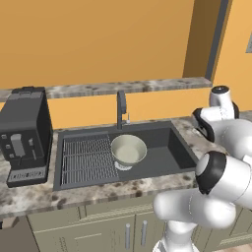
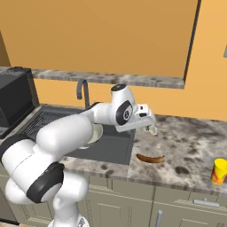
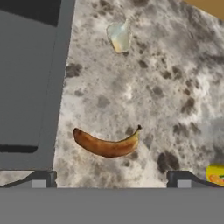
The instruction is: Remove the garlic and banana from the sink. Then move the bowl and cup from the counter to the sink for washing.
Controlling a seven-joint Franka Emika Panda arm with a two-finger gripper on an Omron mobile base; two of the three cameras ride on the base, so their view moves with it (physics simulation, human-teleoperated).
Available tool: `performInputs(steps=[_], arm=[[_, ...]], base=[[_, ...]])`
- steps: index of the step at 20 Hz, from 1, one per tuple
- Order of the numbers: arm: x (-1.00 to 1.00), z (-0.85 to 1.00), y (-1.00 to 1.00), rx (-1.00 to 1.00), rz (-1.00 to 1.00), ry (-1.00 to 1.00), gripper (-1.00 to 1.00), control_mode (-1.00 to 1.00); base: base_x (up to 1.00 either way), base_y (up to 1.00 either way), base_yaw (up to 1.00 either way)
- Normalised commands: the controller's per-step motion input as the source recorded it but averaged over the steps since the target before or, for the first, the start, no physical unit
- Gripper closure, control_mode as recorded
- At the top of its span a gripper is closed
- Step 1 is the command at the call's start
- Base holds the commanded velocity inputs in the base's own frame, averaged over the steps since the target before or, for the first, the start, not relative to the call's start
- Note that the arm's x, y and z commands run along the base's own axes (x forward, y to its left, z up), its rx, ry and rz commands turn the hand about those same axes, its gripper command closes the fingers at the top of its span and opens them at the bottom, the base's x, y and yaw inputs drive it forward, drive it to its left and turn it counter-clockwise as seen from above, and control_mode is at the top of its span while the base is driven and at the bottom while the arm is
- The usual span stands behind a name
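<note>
To the far left of the gripper point(image 2: 152, 128), against the orange wall, a black boxy coffee machine point(image 1: 24, 135) stands on the mottled grey-and-brown stone counter point(image 2: 186, 146). Right of the machine, and still left of the gripper, the large dark grey rectangular sink point(image 1: 170, 147) is set into the counter, with a ribbed wire rack section point(image 1: 87, 158) in its left part and a dark curved faucet point(image 1: 121, 108) at its back edge. The wide round pale cream-beige bowl sits upright in the sink, just right of the rack and in front of the faucet. The gripper hangs above the counter just past the sink's right rim, with its two dark fingers point(image 3: 42, 179) spread wide apart and nothing between them. Beneath the gripper, in the hand view, the curved orange-yellow banana point(image 3: 107, 144) with dark ends lies flat on the counter, close beside the sink's rim and apart from the fingers. Beyond the banana, farther from the fingers, the small whitish-cream garlic bulb point(image 3: 119, 36) rests on the counter near the wall. To the gripper's far right, the small bright yellow cup point(image 2: 219, 171) with a red mark stands upright near the counter's front edge, well apart from the banana.
</note>
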Motion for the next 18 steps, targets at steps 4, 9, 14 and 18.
performInputs(steps=[4, 9, 14, 18], arm=[[-0.07, 0.09, -0.36, 0.00, -0.16, 0.00, -1.00, -1.00], [-0.09, 0.15, -0.38, 0.00, -0.17, 0.00, -1.00, -1.00], [-0.17, 0.08, -0.35, 0.00, -0.09, 0.00, -1.00, -1.00], [-0.15, 0.09, -0.33, 0.00, -0.01, 0.00, -1.00, -1.00]], base=[[0.00, 0.00, 0.00], [0.00, 0.00, 0.00], [0.00, 0.00, 0.00], [0.00, 0.00, 0.00]])
